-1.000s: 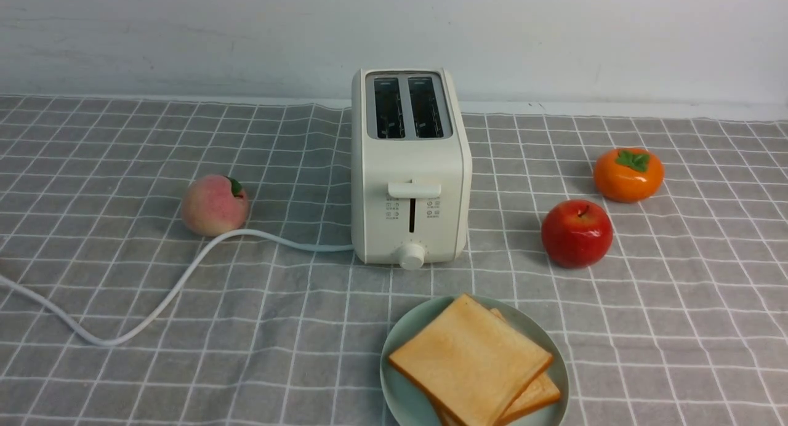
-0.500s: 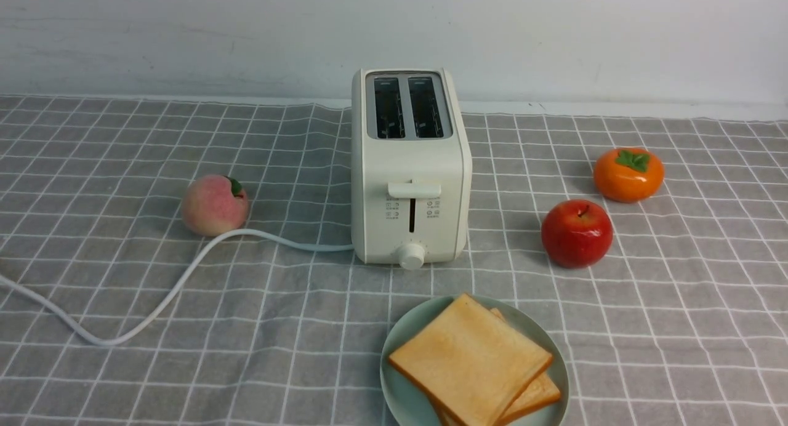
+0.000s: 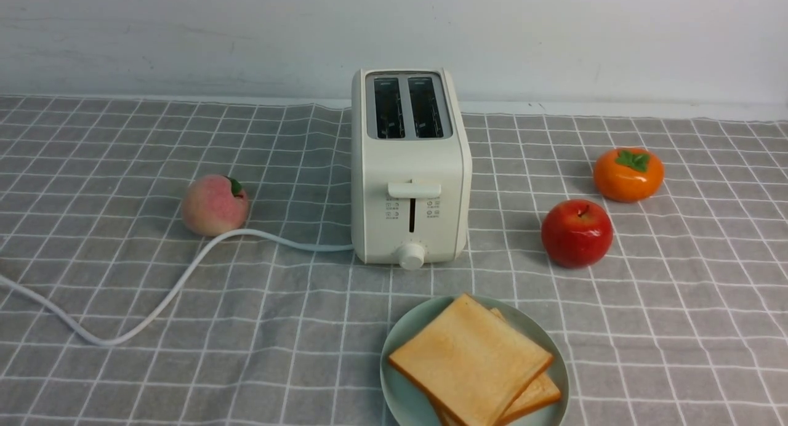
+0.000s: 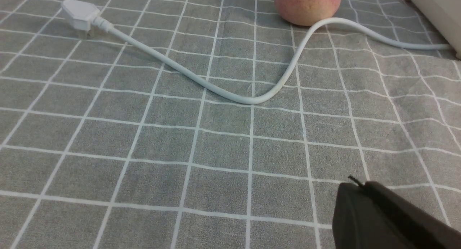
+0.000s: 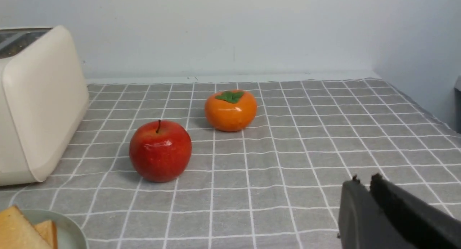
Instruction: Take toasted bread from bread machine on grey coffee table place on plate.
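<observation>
I see both slices of toast (image 3: pixel 471 359) stacked on the plate (image 3: pixel 400 343) in front of the toaster (image 3: pixel 410 167) with its bare slots, while my left gripper (image 4: pixel 354 186) and right gripper (image 5: pixel 363 180) hang clenched, holding nothing

plate (image 3: pixel 403 377) cut by the front view's lower edge, lower toasted bread (image 3: pixel 535 396) mostly covered, toaster panel markings unreadable

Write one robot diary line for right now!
two golden toast slices: stacked on mint-green plate | cream toaster: slots empty | left gripper, right gripper: shut, empty
</observation>
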